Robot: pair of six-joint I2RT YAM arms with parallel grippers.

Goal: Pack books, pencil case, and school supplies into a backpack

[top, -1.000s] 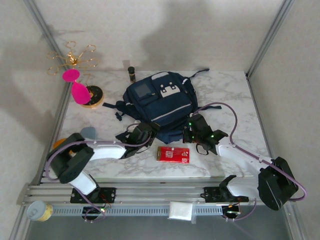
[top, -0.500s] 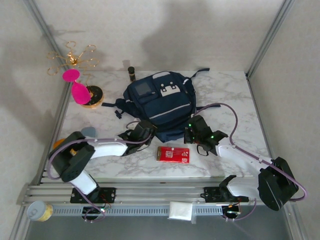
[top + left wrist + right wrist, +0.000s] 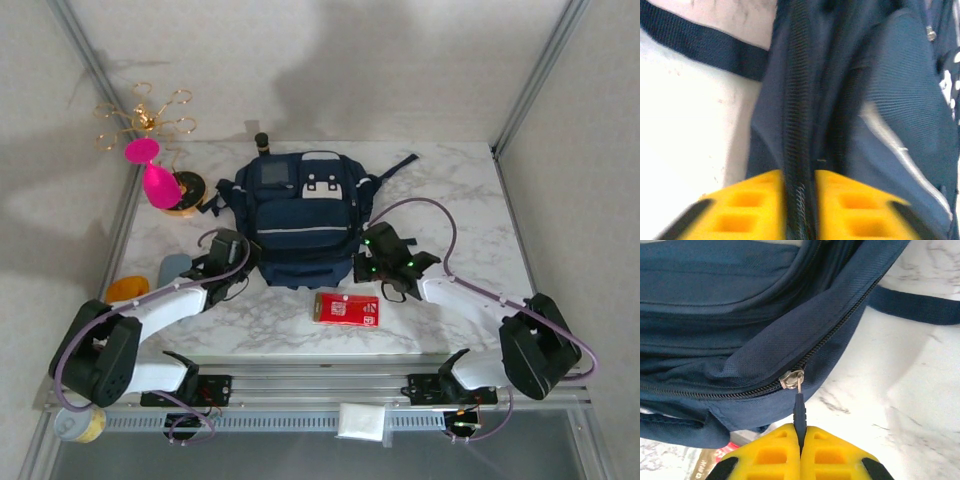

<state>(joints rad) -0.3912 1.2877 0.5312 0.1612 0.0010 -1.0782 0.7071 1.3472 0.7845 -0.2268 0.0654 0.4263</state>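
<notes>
Backpack [image 3: 300,215] has swung square, leftward; navy, pale-striped. Left gripper [image 3: 800,200] pinches its zip ridge [image 3: 796,120]; right gripper [image 3: 800,440] clamps the zip pull [image 3: 799,412] between its fingertips.

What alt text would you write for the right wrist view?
The right gripper is shut on the dark zipper pull of the navy backpack, which lies on a white marble table.

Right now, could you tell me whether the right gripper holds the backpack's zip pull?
Yes, the right gripper is shut on the dark zip pull hanging from the slider on the backpack.
</notes>
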